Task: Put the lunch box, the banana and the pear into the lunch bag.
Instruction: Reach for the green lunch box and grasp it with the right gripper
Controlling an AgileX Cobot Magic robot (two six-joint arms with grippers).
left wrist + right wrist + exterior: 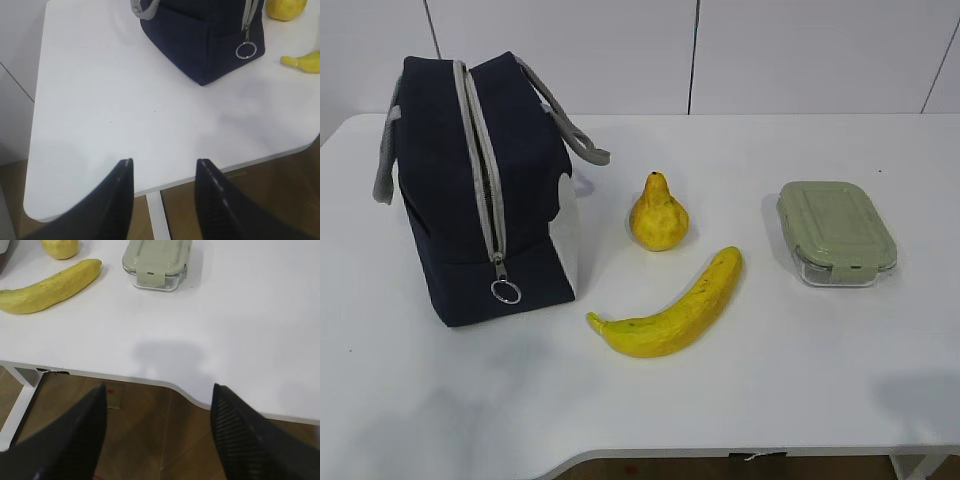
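The navy lunch bag (480, 190) stands at the left of the white table (720, 400), its grey zipper closed, the ring pull (505, 292) hanging at the front. The yellow pear (658, 213) stands upright in the middle. The banana (672, 308) lies in front of it. The lunch box (836, 231) with its sage-green lid sits at the right. My left gripper (164, 162) is open and empty over the table's front left edge, well short of the bag (205, 35). My right gripper (159, 387) is open and empty, off the front edge, short of the lunch box (157, 260) and banana (50, 287).
Neither arm shows in the exterior view. The table's front edge has a curved cut-out near the right gripper (190, 395). Brown floor and a white table leg (159, 220) lie below. A white panelled wall (720, 50) stands behind the table.
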